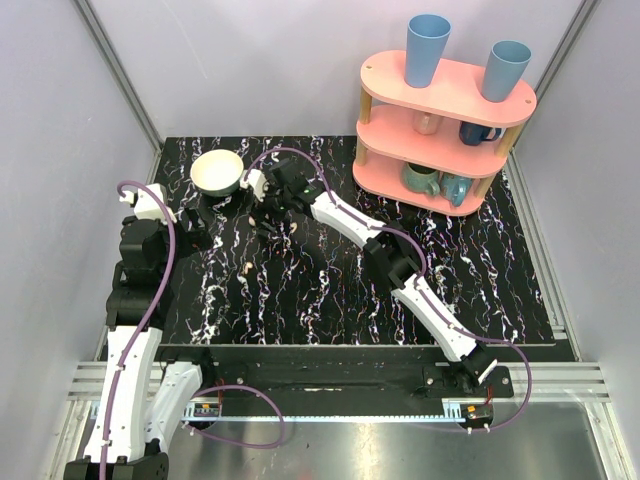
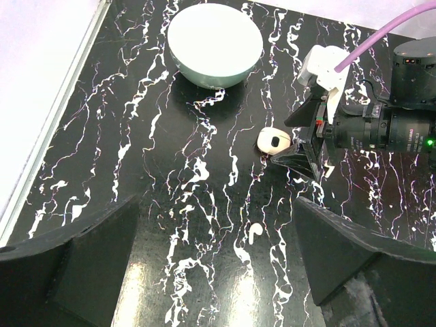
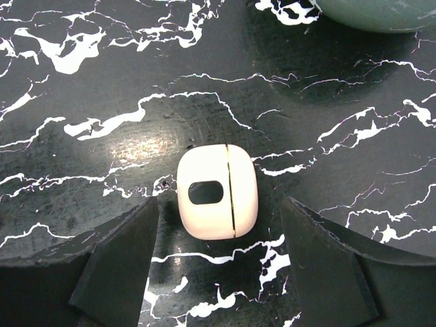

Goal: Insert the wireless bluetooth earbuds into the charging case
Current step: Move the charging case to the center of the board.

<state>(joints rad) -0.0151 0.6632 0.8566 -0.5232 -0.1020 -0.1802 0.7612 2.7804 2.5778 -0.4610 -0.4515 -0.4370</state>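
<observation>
Far left, you had the left claw (image 2: 214, 218) spread wide and empty, hanging above the table (image 2: 170, 204), probably held back to leave room. The cream bowl (image 2: 214, 44) sat at the far side and isn't part of the job. One earbud (image 2: 255, 234) lay loose on the table near the left claw, apart from the case. Further right, the charging case (image 3: 218, 191) lay flat on the table. Your right claw (image 3: 219, 203) stood astride it with jaws open, a gap on either side and nothing gripped, apparently lined up to pinch it. The case looked shut along its seam, so it likely needs opening first. I couldn't pick out the second earbud among the white marble veins. In the top view the case was hard to make out under the right claw. The pink shelf (image 1: 440, 125) with cups stood far right, unused.
</observation>
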